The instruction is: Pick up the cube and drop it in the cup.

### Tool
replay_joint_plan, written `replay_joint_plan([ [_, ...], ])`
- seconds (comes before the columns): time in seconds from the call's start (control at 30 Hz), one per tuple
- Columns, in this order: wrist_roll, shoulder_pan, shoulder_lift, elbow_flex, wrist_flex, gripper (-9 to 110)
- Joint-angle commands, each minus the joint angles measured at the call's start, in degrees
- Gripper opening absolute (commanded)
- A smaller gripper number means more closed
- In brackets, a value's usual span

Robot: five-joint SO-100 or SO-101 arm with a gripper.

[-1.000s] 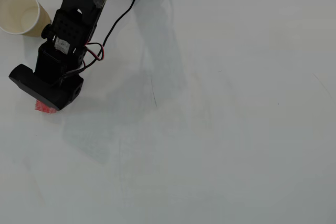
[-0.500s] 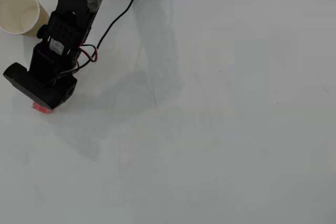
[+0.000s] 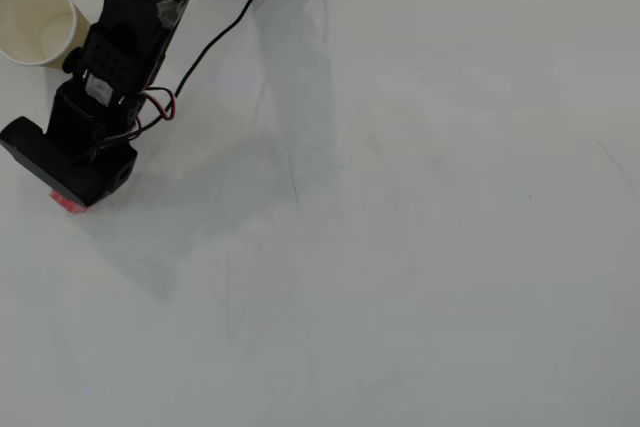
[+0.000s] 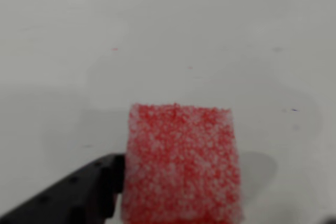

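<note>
The red cube with whitish speckles [image 4: 181, 163] fills the lower middle of the wrist view and seems to rest on the white table, with a small shadow at its right. One black finger [image 4: 73, 198] touches its left side; the other finger barely shows at the bottom right corner, apart from the cube. My gripper [image 4: 220, 205] looks open around the cube. In the overhead view the gripper [image 3: 72, 192] is at the far left and only a sliver of the cube [image 3: 68, 204] peeks from under it. The cream cup [image 3: 35, 22] stands upright behind it at the top left.
The black arm [image 3: 130, 27] runs from the top edge down to the gripper, right beside the cup. A black cable [image 3: 215, 42] trails from the base at the top. The white table [image 3: 400, 247] stretches to the right and front.
</note>
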Motion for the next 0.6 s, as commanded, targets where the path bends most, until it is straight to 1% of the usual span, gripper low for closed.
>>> replay_joint_plan([
  [0.0,-0.88,0.88,2.55,-8.7,-2.02,37],
  [0.4,-0.88,0.7,1.93,-9.76,-2.11,35],
  [0.57,-0.88,0.97,1.76,-9.84,-2.11,25],
])
